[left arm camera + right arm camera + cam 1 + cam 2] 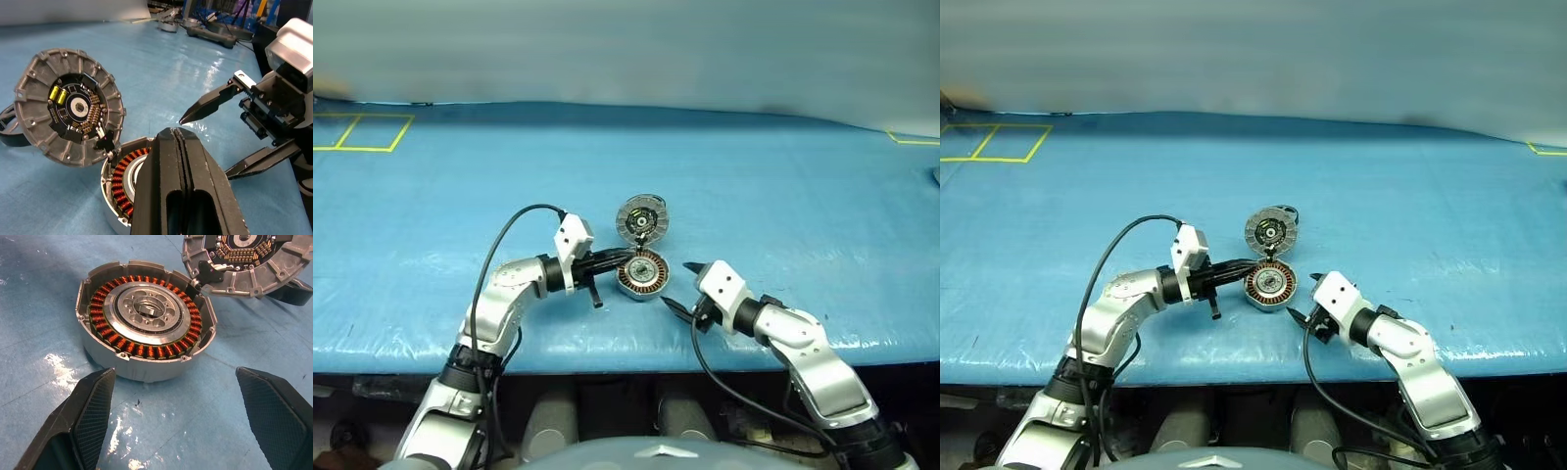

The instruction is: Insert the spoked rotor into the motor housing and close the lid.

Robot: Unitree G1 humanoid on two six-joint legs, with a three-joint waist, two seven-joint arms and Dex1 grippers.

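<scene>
The motor housing sits just ahead of the gaping, empty right gripper; the clenched left gripper hovers above it.

I see a blue worktop spanning my view, with yellow tape squares at about ten o'clock and another yellow mark near two o'clock.

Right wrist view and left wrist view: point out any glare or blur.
Right wrist view: white glare patches on the wet-looking blue table before the motor housing, which is sharp. Left wrist view: glare on the table beside the right gripper; background blurred.
</scene>
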